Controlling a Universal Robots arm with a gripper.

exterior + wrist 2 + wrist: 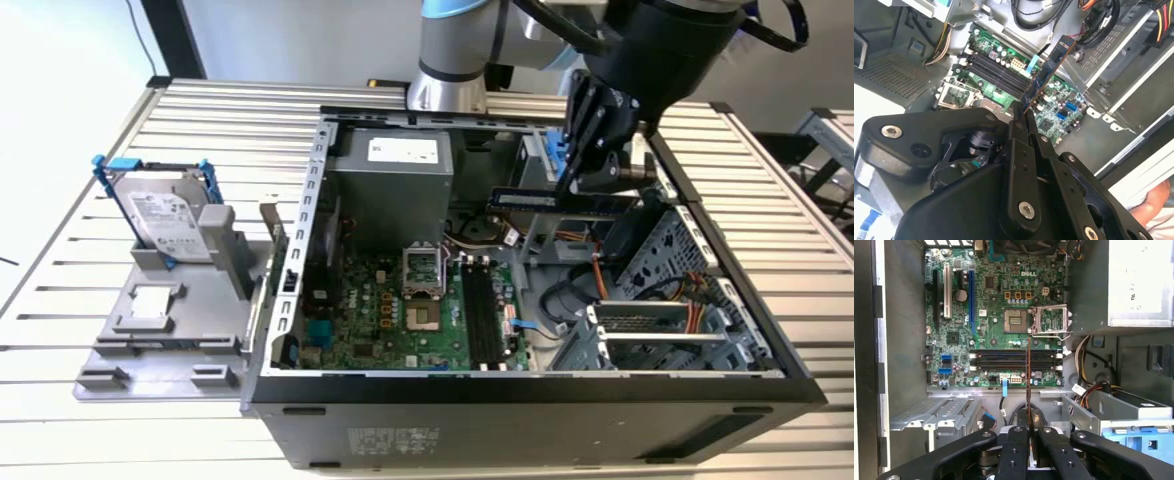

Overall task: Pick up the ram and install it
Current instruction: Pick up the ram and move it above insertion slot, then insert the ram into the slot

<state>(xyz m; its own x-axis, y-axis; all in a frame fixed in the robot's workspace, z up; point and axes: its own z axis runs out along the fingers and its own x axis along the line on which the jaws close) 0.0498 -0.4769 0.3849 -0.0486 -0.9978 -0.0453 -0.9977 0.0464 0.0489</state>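
Observation:
My gripper (587, 188) is shut on the ram (561, 200), a long thin dark circuit strip. It hangs level above the open computer case (534, 385), over the case's back right part in the exterior view. In the second wrist view the ram (1048, 72) sticks out from between the fingertips (1016, 125) over the green motherboard. The first wrist view has the ram (1028, 385) edge-on, rising from the gripper (1029, 432) toward the black memory slots (1014, 360). Those memory slots (487, 315) lie below and to the left in the exterior view.
A hard drive in a blue-handled frame (167, 215) and a small square silver chip (150, 300) sit on a grey fixture at the exterior view's left. Inside the case are the power supply (394, 170), CPU socket (420, 275) and drive cage (681, 300). A person's hand (1154, 200) shows beside the case.

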